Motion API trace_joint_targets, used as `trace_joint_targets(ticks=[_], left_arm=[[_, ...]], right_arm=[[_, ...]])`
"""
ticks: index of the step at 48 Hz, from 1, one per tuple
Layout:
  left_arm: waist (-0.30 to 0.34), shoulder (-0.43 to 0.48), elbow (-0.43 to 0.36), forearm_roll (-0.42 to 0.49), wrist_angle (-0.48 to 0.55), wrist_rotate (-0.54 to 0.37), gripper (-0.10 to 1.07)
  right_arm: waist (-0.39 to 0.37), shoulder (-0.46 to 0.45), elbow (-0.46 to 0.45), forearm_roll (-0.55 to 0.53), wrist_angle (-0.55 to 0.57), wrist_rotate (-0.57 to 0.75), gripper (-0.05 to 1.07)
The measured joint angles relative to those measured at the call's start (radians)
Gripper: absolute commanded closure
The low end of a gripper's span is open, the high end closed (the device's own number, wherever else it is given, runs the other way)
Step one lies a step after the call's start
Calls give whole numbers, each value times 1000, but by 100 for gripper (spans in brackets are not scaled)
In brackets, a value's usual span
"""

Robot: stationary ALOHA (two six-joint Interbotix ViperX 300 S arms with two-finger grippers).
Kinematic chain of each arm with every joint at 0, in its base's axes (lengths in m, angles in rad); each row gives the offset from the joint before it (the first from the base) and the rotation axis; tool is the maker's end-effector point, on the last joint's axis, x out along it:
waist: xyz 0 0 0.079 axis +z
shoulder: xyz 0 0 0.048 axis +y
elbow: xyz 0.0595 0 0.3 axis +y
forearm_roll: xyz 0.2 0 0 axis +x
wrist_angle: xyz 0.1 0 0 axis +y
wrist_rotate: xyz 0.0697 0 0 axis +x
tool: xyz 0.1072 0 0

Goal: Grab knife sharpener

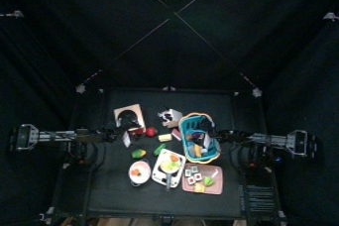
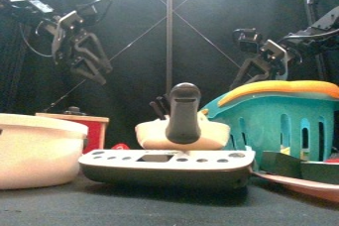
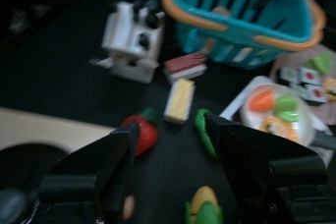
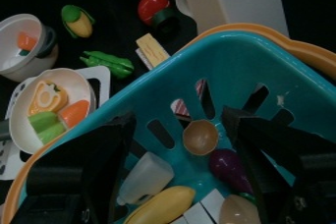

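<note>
The knife sharpener (image 2: 179, 123) is a cream block with a black handle; it stands mid-table behind a flat white toy stove. It also shows in the top view (image 1: 169, 118), the left wrist view (image 3: 134, 37) and the right wrist view (image 4: 226, 0). My left gripper (image 3: 168, 140) hangs open above the table's left part (image 2: 86, 50), a short way from the sharpener, with nothing between its jaws. My right gripper (image 4: 184, 130) is open and empty over the teal basket (image 4: 197, 81), high at the right in the front view (image 2: 259, 61).
The teal basket with an orange rim (image 2: 284, 121) holds toy food. A white bowl (image 2: 34, 149), a cutting board (image 1: 129, 114), a plate of toy food (image 3: 278, 108), a yellow stick (image 3: 180, 98), a red piece (image 3: 141, 135) and corn (image 4: 77, 20) crowd the table.
</note>
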Motion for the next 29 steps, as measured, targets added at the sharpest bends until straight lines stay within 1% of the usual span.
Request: trace_joint_targets(ticks=[2,7,13,16,19,23,29], left_arm=[[0,26,-21,37,6,0,7],[0,103,-83,164,32,2,7],[0,195,-150,353,104,-2,7],[0,236,-181,411,144,-5,7],[2,276,-210,433,164,-5,8],[6,318,-241,434,158,-6,8],[23,379,-281,434,92,-6,10]], right_arm=[[0,0,0,2,-2,-2,3],[0,-2,0,0,0,0,3],[0,0,0,0,-2,-2,3],[-2,2,0,0,-2,0,3],[0,2,0,0,0,0,3],[-2,3,0,-2,0,0,3],[-3,6,0,-2,0,0,3]])
